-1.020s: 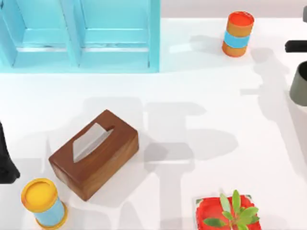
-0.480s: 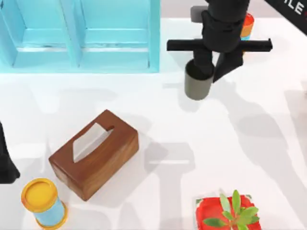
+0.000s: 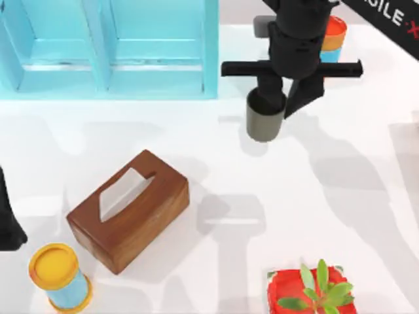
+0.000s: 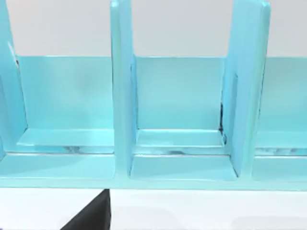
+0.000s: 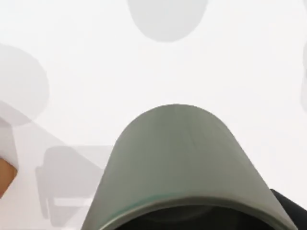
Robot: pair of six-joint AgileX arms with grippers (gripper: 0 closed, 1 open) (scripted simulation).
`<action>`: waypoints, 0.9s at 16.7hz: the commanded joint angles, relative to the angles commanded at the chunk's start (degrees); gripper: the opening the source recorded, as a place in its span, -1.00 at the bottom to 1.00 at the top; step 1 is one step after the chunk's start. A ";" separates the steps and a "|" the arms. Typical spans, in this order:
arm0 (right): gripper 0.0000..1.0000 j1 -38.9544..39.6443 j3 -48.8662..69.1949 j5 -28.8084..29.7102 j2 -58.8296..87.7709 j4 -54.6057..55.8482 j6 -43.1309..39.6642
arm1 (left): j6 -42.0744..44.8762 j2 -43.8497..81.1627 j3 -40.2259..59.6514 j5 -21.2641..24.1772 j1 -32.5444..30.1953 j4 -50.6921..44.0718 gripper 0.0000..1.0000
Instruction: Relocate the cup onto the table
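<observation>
The dark grey-olive cup (image 3: 264, 123) hangs upright over the white table (image 3: 353, 196), just to the right of the cabinet's front corner. My right gripper (image 3: 283, 98) is shut on the cup's rim, one finger inside and one outside. In the right wrist view the cup (image 5: 177, 163) is close up, with its round shadow lying apart from it on the table (image 5: 96, 67). My left arm (image 3: 6, 216) is parked at the table's left edge.
A light-blue cabinet (image 3: 111, 46) stands at the back left. An orange canister (image 3: 332, 36) is partly hidden behind the right arm. A wooden tissue box (image 3: 127, 209), a yellow-topped canister (image 3: 59, 275) and a red pot with a plant (image 3: 311, 291) stand nearer the front.
The right arm carried the cup in from the right edge to the back middle, then shifted it slightly left. The left arm has not moved.
</observation>
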 joint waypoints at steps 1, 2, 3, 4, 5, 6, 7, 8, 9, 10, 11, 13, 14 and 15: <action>-1.00 0.11 -1.93 0.01 -0.23 1.82 0.10 | 0.00 0.00 0.00 0.00 0.00 0.00 1.00; -1.00 0.25 -4.28 0.03 -0.46 3.82 0.20 | 0.00 0.00 0.00 0.00 0.00 0.00 1.00; -1.00 0.43 -6.89 0.06 -0.63 6.00 0.32 | 0.00 0.00 0.00 0.00 0.00 0.00 1.00; -1.00 0.62 -9.43 0.11 -0.73 8.27 0.44 | 0.00 0.00 0.00 0.00 0.00 0.00 1.00; -1.00 0.81 -11.59 0.18 -0.82 10.35 0.57 | 0.00 0.00 0.00 0.00 0.00 0.00 1.00; -1.00 0.95 -13.18 0.24 -0.91 11.93 0.69 | 0.00 0.00 0.00 0.00 0.00 0.00 1.00; -1.00 1.05 -14.14 0.28 -1.00 12.88 0.77 | 0.00 0.00 0.00 0.00 0.00 0.00 1.00; -1.00 1.09 -14.50 0.29 -1.05 13.24 0.80 | 0.00 0.00 0.00 0.00 0.00 0.00 1.00; -1.00 1.09 -14.50 0.29 -1.05 13.24 0.80 | 0.00 0.00 0.00 0.00 0.00 0.00 1.00; -1.00 1.09 -14.50 0.29 -1.05 13.24 0.80 | 0.00 0.00 0.00 0.00 0.00 0.00 1.00; -1.00 1.09 -14.50 0.29 -1.05 13.24 0.80 | 0.00 0.00 0.00 0.00 0.00 0.00 1.00; -0.70 1.09 -14.50 0.29 -1.05 13.24 0.80 | 0.00 0.00 0.00 0.00 0.00 0.00 1.00; -0.55 1.09 -14.50 0.29 -1.05 13.24 0.80 | 0.00 0.00 0.00 0.00 0.00 0.00 1.00; -0.40 1.09 -14.50 0.29 -1.05 13.24 0.80 | 0.00 0.00 0.00 0.00 0.00 0.00 1.00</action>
